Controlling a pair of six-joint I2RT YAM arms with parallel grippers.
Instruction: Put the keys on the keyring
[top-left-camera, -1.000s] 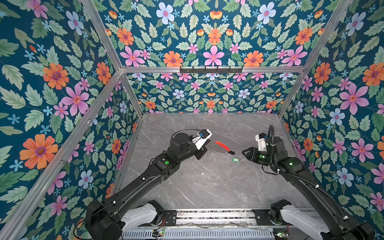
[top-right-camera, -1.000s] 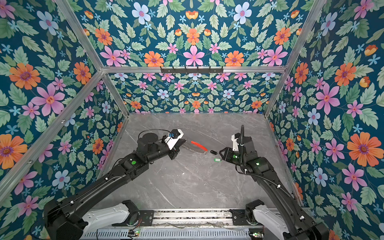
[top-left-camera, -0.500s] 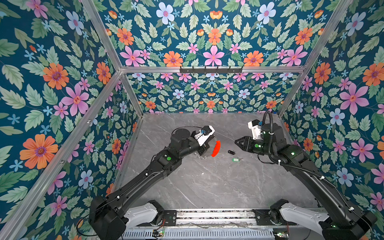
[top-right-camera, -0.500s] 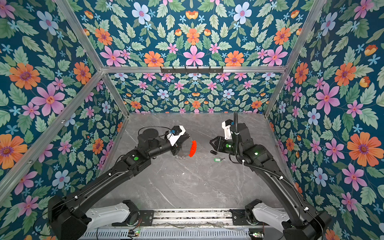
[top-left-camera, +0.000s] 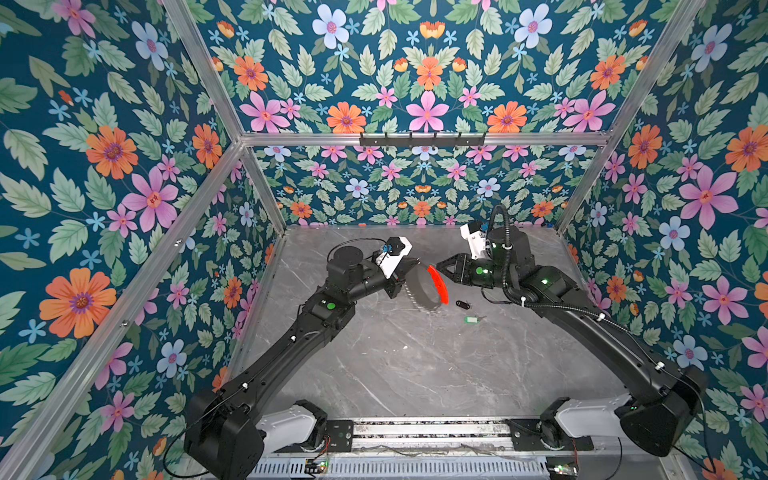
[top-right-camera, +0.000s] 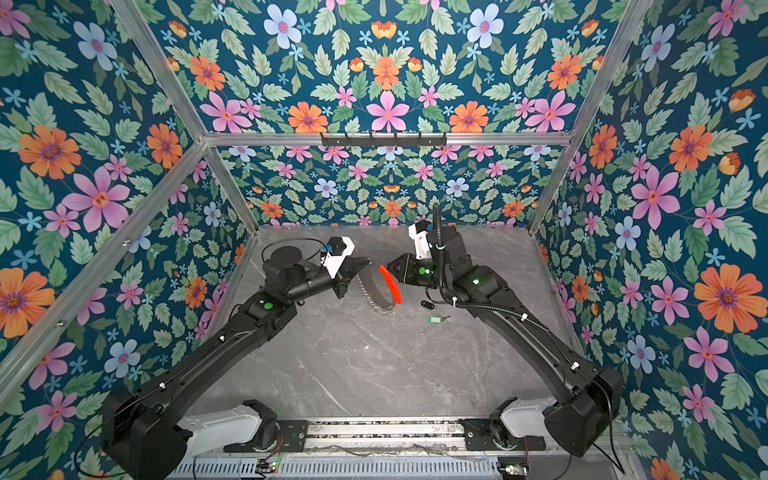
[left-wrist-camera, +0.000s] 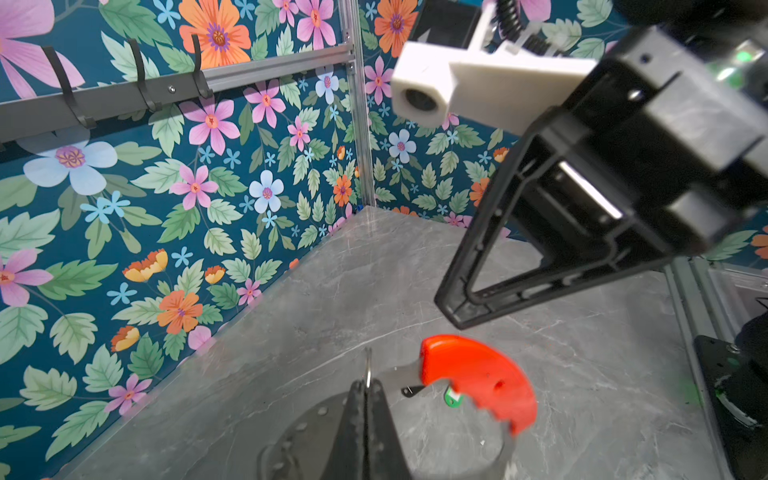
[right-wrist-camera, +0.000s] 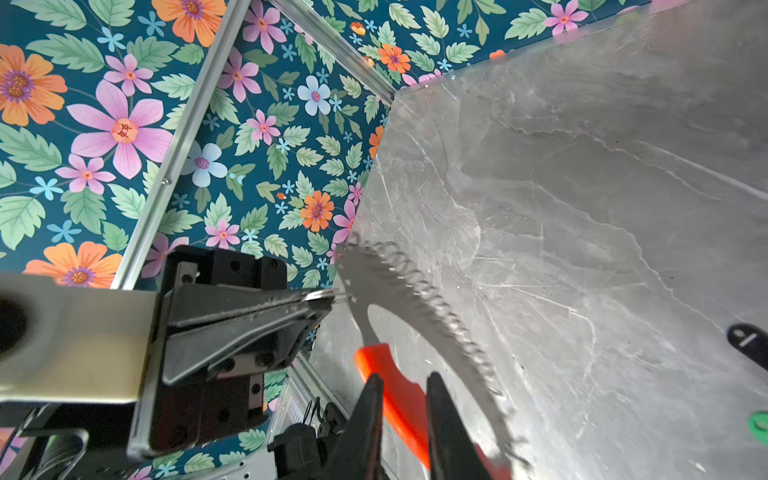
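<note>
The keyring (top-left-camera: 419, 286), a grey hoop with a red-orange arc (top-left-camera: 439, 284), hangs upright above the table in both top views (top-right-camera: 373, 286). My left gripper (top-left-camera: 415, 262) is shut on one small split ring (left-wrist-camera: 368, 365) at its rim. My right gripper (top-left-camera: 439, 268) faces it from the right. In the right wrist view its jaws (right-wrist-camera: 405, 380) stand a little apart with the red arc (right-wrist-camera: 399, 395) between them. The keys lie on the table below: the black-fob key (top-left-camera: 462, 304) and the green-tag key (top-left-camera: 471, 319).
The grey marble table (top-left-camera: 395, 365) is boxed in by floral walls. A black hook rail (top-left-camera: 422, 139) hangs on the back wall. Both arm bases stand at the front edge by a metal rail (top-left-camera: 428, 428).
My right gripper has left the spot by the keys, swung left to the keyring, and narrowed its jaws. The left gripper has lifted and turned the keyring.
</note>
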